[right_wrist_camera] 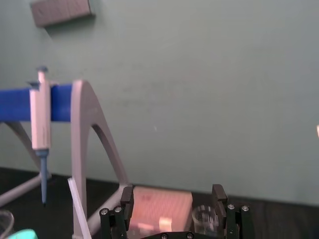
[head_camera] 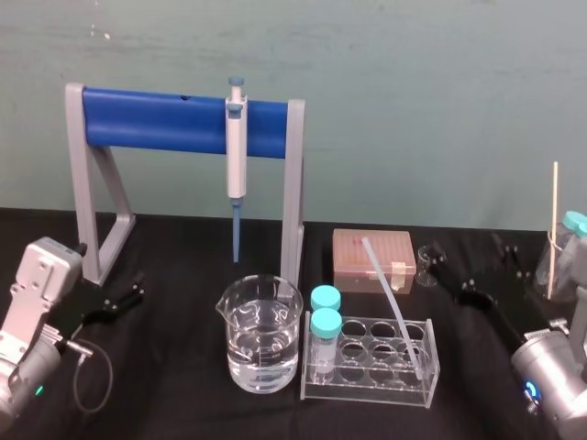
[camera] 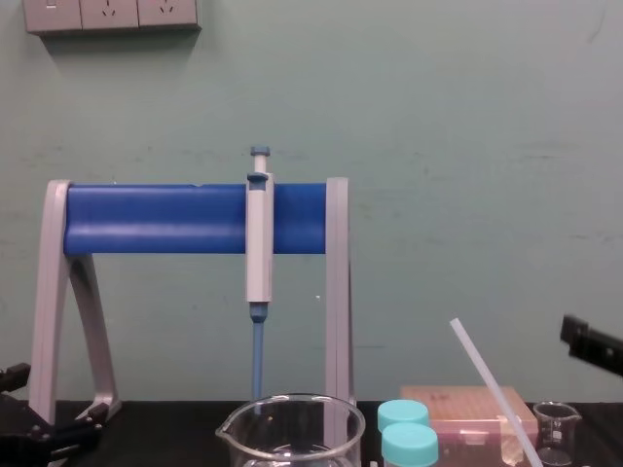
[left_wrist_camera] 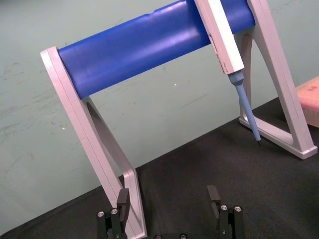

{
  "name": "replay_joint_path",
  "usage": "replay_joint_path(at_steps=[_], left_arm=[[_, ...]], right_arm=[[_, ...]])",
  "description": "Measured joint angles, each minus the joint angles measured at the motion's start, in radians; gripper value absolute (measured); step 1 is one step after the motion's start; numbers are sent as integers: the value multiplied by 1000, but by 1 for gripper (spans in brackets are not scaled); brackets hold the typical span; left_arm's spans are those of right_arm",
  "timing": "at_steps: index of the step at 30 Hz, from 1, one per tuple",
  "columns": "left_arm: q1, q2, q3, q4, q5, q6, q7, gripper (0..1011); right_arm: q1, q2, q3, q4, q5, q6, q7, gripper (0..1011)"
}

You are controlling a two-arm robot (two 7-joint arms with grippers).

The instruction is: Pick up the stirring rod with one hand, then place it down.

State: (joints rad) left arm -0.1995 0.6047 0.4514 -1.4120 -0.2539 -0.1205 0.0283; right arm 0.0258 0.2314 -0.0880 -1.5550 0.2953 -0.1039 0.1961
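The stirring rod [head_camera: 394, 307] is a long translucent-white stick leaning in the clear test tube rack [head_camera: 417, 390]. Its lower end sits in a rack hole and its upper end tilts back over the pink box. It also shows in the chest view as a slanted rod [camera: 492, 387] and in the right wrist view as a thin white rod [right_wrist_camera: 79, 204]. My right gripper [head_camera: 472, 257] hovers open to the right of the rod, apart from it, with nothing between its fingers [right_wrist_camera: 218, 195]. My left gripper [head_camera: 124, 295] rests open at the table's left, by the stand's foot.
A grey and blue stand [head_camera: 183, 119] holds a blue-tipped pipette [head_camera: 237, 156]. In front stands a large beaker of water [head_camera: 260, 335]. Two blue-capped tubes [head_camera: 324, 335] stand in the rack. Behind it are a pink box [head_camera: 371, 259] and a small beaker [head_camera: 426, 266]. A wooden stick [head_camera: 553, 229] stands far right.
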Motion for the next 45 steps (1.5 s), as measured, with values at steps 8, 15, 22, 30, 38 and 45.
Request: replay_joint_path(at_steps=[8,15,22,30,38,45], left_arm=[[0,0,0,0,0,0,0,1000],[0,0,0,0,0,0,0,1000],[0,0,0,0,0,0,0,1000],[0,0,0,0,0,0,0,1000],[0,0,0,0,0,0,0,1000],[0,0,0,0,0,0,0,1000]], right_arm=[[-18,5,-1,-14,-14,82,-6,1003],[-18,9,-1,-11,-26,122,-9,1003],[-15,8,1,-6,-26,130,-10,1003],[-15,8,0,-7,-26,125,-10,1003],[-15,9,-1,-7,-25,122,-10,1003],[-15,9,-2,-7,-25,120,-9,1003]])
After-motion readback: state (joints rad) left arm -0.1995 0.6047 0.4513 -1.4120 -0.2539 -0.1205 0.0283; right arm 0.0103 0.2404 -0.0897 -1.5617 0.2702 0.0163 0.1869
